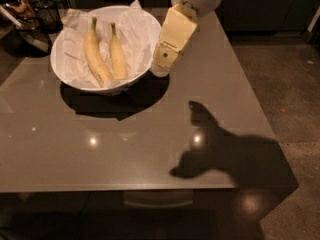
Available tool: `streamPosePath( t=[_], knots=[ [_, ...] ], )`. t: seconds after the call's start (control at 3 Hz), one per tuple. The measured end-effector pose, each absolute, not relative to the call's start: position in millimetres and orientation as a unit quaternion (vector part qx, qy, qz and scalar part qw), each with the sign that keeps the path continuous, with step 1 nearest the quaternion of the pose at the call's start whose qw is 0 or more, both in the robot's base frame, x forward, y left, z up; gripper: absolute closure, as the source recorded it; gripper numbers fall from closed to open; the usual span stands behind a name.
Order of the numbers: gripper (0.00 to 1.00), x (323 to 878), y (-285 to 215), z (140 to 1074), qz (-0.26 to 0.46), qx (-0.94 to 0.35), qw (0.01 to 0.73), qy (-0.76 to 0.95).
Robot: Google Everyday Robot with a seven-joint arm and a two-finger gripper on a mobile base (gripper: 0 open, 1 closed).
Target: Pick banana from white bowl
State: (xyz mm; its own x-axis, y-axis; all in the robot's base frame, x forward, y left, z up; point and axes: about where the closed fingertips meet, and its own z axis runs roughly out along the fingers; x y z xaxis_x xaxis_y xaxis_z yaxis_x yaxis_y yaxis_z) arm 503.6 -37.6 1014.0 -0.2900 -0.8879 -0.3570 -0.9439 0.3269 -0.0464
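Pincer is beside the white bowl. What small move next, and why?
Probably carry the pincer across the rim of the large round white paper-lined bowl, above the shorter, slimmer yellow banana. The pincer hangs just outside the rim, and that banana lies nearer it than the longer, thicker yellow banana.
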Motion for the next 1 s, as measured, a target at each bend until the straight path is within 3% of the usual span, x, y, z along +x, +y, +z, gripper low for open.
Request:
streamPosePath(
  t=[0.33,1.0],
  knots=[
    [0.00,525.3,4.7,1017.1,0.089,-0.609,0.159,0.772],
    [0.00,541.1,34.9,1030.0,0.122,-0.599,0.204,0.765]
  ],
)
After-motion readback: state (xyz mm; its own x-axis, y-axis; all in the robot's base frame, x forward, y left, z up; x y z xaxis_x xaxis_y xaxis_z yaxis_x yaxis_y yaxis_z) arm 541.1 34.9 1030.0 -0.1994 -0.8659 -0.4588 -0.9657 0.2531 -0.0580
